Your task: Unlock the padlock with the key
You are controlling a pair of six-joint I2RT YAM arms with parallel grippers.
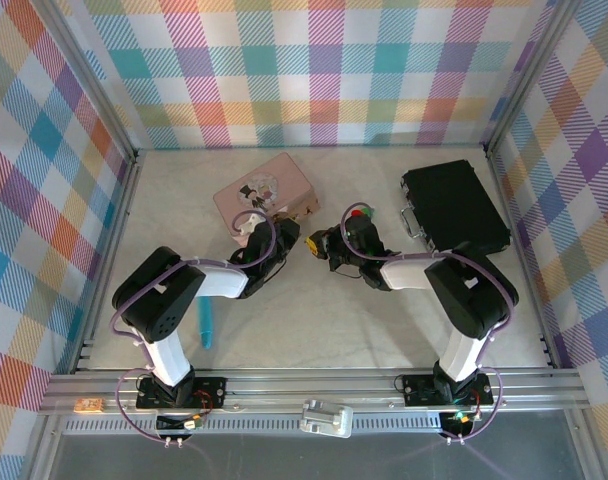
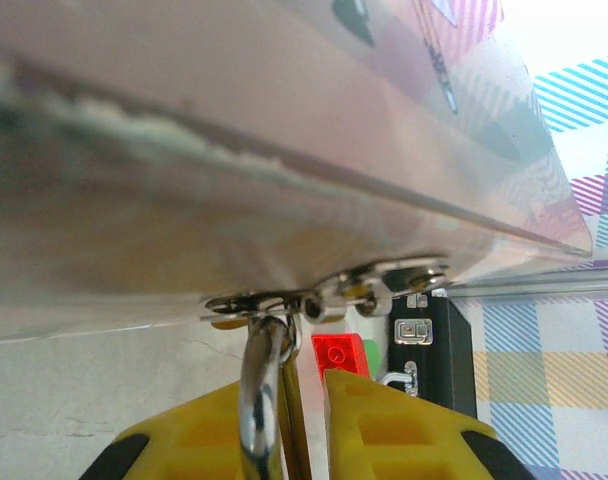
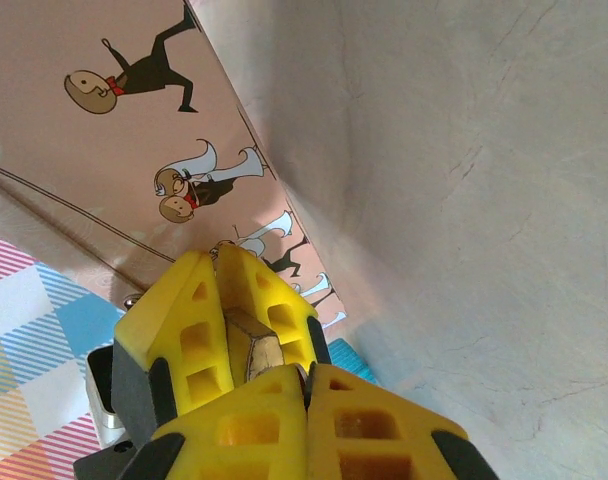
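clamped on the padlock (image 2: 260,385) with the left gripper (image 2: 289,425), right at the hasp of the pink tin (image 1: 267,188), shackle up through the latch. pinched fully shut with the right gripper (image 3: 306,385), tips against the brass body (cannot make out the key there). lids down on tin and black case (image 1: 454,208), contents hidden.

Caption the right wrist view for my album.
Left end effector clamps the brass padlock by the pink tin.

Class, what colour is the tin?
Pink, printed with cartoon figures; the tin shows best in the right wrist view.
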